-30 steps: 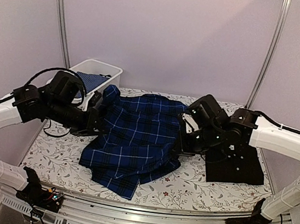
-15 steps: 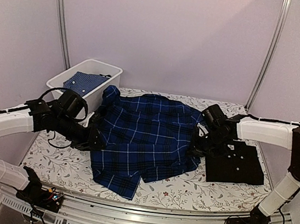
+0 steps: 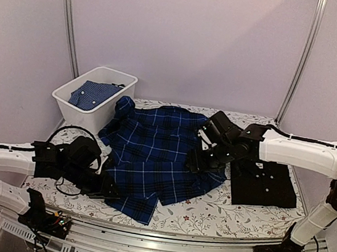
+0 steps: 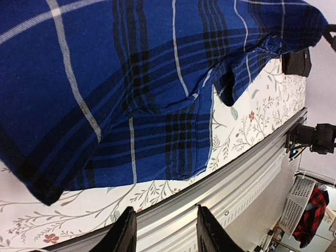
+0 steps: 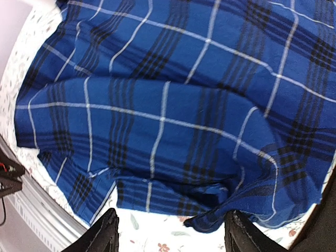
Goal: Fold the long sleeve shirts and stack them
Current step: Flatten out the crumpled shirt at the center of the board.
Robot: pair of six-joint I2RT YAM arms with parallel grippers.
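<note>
Change: we have just let go of the plaid shirt point(image 3: 152, 155), now spread mid-surface point(image 3: 219, 210) | left hand point(image 3: 109, 186) apart, empty, at its 8 o'clock | right hand point(image 3: 196, 161) apart, empty, at its 3 o'clock edge | black shirt point(image 3: 266, 185) folded, 3 o'clock | folding can start, we judge

Surroundings of the work area.
A white bin point(image 3: 71, 106) is sitting at the far-left corner of the floral table point(image 3: 206, 215), holding a blue dotted cloth point(image 3: 92, 93).

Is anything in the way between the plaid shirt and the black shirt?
Nothing visible lies between them. The plaid shirt and black shirt sit side by side, a thin strip of table apart; the right tool hangs above the plaid's right edge.
</note>
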